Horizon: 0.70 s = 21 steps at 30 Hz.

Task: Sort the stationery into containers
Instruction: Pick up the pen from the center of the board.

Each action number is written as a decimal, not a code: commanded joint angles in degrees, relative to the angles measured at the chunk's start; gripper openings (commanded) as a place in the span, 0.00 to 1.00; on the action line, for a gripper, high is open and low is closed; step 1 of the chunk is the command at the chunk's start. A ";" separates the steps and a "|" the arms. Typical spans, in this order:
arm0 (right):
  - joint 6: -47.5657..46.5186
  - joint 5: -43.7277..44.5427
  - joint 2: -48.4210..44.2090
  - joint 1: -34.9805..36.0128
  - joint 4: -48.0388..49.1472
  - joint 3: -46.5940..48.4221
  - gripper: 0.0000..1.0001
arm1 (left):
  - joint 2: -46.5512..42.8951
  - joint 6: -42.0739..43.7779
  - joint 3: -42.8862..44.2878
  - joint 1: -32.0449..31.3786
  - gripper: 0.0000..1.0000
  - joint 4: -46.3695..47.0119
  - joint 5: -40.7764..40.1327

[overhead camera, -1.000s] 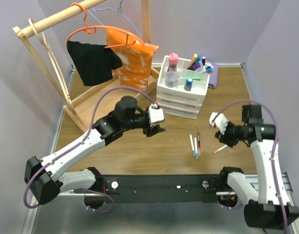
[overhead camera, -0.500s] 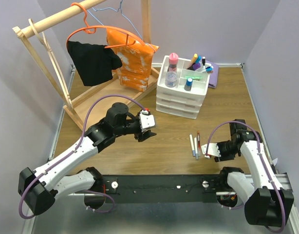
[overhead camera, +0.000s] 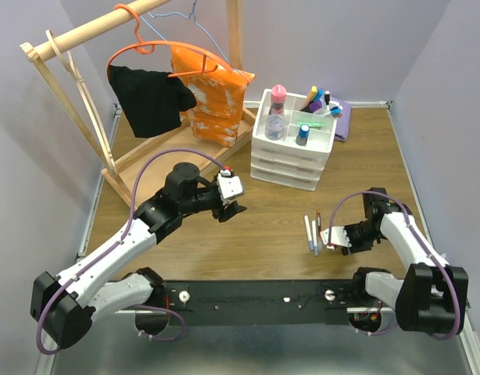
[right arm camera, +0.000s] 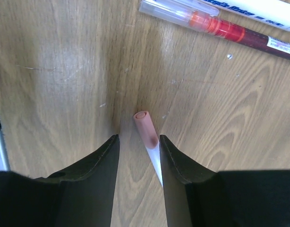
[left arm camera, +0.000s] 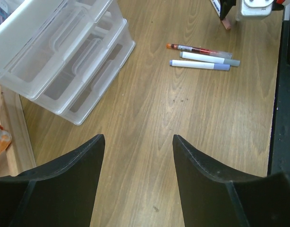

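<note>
The pink-capped pen [right arm camera: 146, 128] sits low at the table [overhead camera: 263, 242], just right of the three loose pens [overhead camera: 314, 233], btwn the fingers of the right gripper [right arm camera: 139, 140]. Its white barrel is run along the inner edge of one finger w/ bare wood showing on the other side, so the jaws are judged parted around it and not yet clamped. That is the change: approx. 1 s ago this gripper was held up, clear of the table, w/ the pen lying alone below it; it has since been brought down over the pen. The left gripper [overhead camera: 228, 209] has been drawn back from the middle toward its own side; its fingers are spread wide w/ nothing held. The organiser [overhead camera: 291, 168] stands well apart at the far side, its top tray [overhead camera: 318, 139] already loaded w/ bottles [overhead camera: 277, 117] and highlighters [overhead camera: 316, 100]. For the task, a pick is judged about to be made: closing and lifting are needed next, then a carry to a compartment. The three pens are left to be sorted after.
</note>
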 commanded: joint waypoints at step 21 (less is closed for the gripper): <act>25.59 -17.60 6.45 2.03 -9.33 36.22 0.01 | 8.37 2.11 8.55 0.42 0.68 -1.38 -0.49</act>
